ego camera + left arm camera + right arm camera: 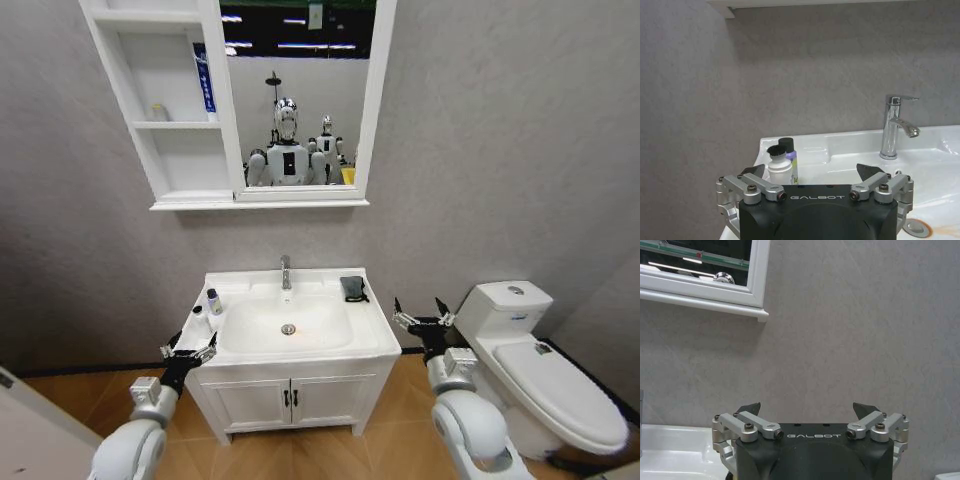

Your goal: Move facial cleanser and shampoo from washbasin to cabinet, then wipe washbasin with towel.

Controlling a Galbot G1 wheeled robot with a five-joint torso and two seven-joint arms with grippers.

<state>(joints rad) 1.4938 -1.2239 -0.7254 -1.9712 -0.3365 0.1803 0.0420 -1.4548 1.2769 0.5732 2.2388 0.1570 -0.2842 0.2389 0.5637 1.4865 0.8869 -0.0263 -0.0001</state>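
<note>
Readable text: "GALBOT", in pale capitals on the black housing of the left tool (810,172), centred between its two finger mounts. The same "GALBOT" mark stands on the black housing of the right tool (806,410). The print on the bottles (782,162) and on the blue tube (204,80) cannot be read.

white rounded arms; black end effectors, silver linkages
</note>
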